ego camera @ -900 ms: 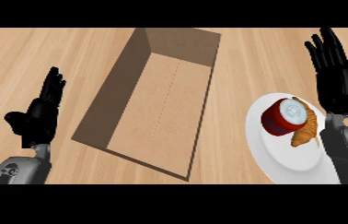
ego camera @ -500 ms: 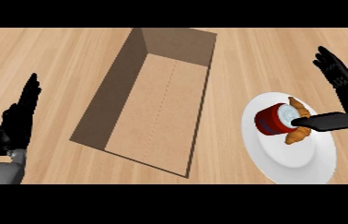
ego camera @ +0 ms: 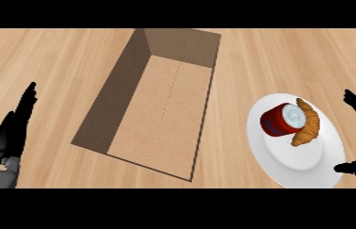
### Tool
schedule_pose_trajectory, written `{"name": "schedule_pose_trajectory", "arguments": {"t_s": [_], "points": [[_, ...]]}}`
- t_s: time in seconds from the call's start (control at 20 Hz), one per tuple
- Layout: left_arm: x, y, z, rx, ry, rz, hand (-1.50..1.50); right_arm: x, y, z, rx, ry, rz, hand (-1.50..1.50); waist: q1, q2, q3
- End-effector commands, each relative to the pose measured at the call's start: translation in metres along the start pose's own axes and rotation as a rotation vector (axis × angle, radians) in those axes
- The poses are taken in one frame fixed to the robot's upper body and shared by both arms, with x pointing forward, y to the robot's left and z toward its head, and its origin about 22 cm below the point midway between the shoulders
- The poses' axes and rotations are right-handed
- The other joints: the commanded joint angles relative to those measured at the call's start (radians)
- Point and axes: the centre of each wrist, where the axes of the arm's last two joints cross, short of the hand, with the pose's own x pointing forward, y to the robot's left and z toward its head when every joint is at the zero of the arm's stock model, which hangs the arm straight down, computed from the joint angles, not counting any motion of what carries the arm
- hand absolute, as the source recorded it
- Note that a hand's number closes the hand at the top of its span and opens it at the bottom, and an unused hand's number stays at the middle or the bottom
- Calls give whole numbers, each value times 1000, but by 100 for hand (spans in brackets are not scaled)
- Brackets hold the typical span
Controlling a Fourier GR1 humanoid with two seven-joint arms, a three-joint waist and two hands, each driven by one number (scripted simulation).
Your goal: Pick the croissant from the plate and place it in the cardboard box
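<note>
Of the right hand (ego camera: 350, 99), only two dark slivers are seen in the head view, at the right edge just beyond the plate (ego camera: 299, 164). Whether it is released or clenched cannot be told, and nothing is seen to be grasped by it. The left hand (ego camera: 15, 126) is held released and upright at the left edge, at rest, apart from the cardboard box (ego camera: 118, 96). The croissant (ego camera: 308, 124) is found on the plate, right of the box, lying against the right side of a red can (ego camera: 279, 122).

Trouble is most likely to come from that contact: if the croissant is closed upon carelessly, the can may be knocked across the plate or taken up with it. The plate may also be pushed along the table (ego camera: 62, 53) by a low approach, and the box's right wall may be clipped if the croissant is carried too low.

No writing can be read. A blue band is seen on the can, but no letters can be made out, and the box is plain.
</note>
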Motion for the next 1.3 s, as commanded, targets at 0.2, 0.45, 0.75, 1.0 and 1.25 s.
{"name": "schedule_pose_trajectory", "arguments": {"t_s": [0.2,0.45,0.75,1.0,1.25], "points": [[9,-3,-12,-18,8,-14,0,27,-67,-19,151,6,407,-150,10,-1,-3],[15,0,-10,-8,-10,-18,0,44,-77,-36,360,131,542,-150,18,-4,-3],[9,-6,-14,-16,10,-13,0,62,-52,-74,566,275,698,-150,13,-3,-4],[-1,1,-4,-44,1,-25,0,61,-11,-114,608,312,684,-150,13,-3,-2],[7,-4,-19,-11,9,-10,0,61,0,-114,662,366,742,-150,-4,-5,-3]]}}
